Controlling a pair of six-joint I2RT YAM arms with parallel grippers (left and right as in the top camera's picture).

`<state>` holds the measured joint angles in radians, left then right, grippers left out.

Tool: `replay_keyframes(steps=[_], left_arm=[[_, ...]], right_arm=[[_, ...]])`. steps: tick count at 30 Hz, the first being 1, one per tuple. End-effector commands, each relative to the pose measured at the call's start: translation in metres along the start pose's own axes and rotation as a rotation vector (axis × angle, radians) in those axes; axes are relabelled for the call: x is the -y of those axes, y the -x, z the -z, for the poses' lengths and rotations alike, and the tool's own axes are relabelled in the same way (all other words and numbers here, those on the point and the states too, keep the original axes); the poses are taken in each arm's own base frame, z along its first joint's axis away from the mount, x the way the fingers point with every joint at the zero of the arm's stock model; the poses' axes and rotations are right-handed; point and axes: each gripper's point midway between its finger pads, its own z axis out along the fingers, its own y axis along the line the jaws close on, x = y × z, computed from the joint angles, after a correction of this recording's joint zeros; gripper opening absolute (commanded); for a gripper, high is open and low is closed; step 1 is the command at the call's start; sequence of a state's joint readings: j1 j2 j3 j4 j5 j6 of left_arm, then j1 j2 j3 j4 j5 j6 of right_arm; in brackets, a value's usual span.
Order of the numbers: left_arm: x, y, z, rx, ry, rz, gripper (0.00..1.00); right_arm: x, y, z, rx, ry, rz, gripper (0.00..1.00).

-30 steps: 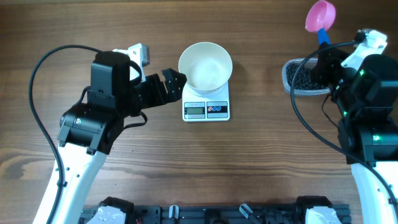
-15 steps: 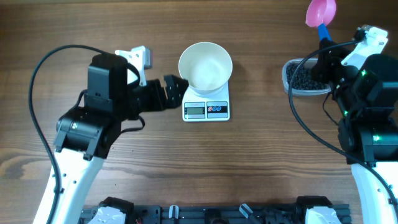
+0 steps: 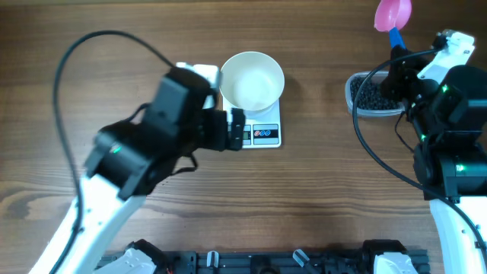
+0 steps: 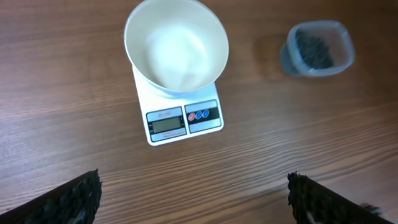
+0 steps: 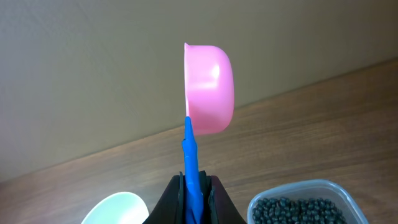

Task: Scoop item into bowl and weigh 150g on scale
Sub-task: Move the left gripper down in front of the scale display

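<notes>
The white bowl (image 3: 252, 80) stands on the white scale (image 3: 265, 135) and shows nothing inside. My left gripper (image 3: 236, 128) hovers open over the scale's left front, its dark fingers (image 4: 74, 199) wide apart and empty. From the left wrist, the bowl (image 4: 176, 46) and scale (image 4: 183, 118) lie ahead below. My right gripper (image 5: 196, 186) is shut on the blue handle of a pink scoop (image 5: 209, 90), held upright with its cup on edge. The black beans (image 5: 298, 211) fill a clear tub (image 3: 373, 95) just below that gripper. Seen from overhead, the scoop (image 3: 393, 15) is at the far right.
Bare wooden tabletop (image 3: 304, 198) surrounds the scale. A black cable (image 3: 61, 68) loops from the left arm over the left side. A dark rail (image 3: 259, 262) runs along the front edge. A beige wall (image 5: 93, 74) rises behind the table.
My left arm has swung right and forward, bringing its open gripper from beside the bowl to over the scale's left front. The right arm and scoop have stayed put.
</notes>
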<state>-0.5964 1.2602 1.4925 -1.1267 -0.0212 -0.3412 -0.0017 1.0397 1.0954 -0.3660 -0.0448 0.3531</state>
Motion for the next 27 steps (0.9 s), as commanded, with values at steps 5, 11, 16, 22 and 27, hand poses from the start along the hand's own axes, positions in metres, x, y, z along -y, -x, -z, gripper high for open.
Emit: replay_keyframes(steps=[5, 11, 16, 22, 27], left_arm=[[-0.017, -0.001, -0.031, -0.036, 0.162, 0.14, 1.0], [-0.034, -0.031, -0.077, -0.184, 0.283, 0.303, 1.0], [-0.043, -0.059, -0.107, -0.3, 0.347, 0.254, 1.0], [-0.045, -0.081, -0.138, -0.323, 0.351, 0.204, 1.0], [-0.045, -0.09, -0.166, -0.296, 0.299, 0.136, 1.0]], right_arm=[[-0.002, 0.008, 0.002, 0.012, 0.003, 0.012, 0.04], [0.001, 0.001, 0.002, -0.016, -0.008, 0.012, 0.04], [0.001, 0.001, 0.002, -0.017, -0.011, 0.042, 0.04], [0.002, 0.001, 0.002, -0.016, -0.015, 0.062, 0.04], [0.002, 0.001, 0.002, -0.015, -0.015, 0.062, 0.04]])
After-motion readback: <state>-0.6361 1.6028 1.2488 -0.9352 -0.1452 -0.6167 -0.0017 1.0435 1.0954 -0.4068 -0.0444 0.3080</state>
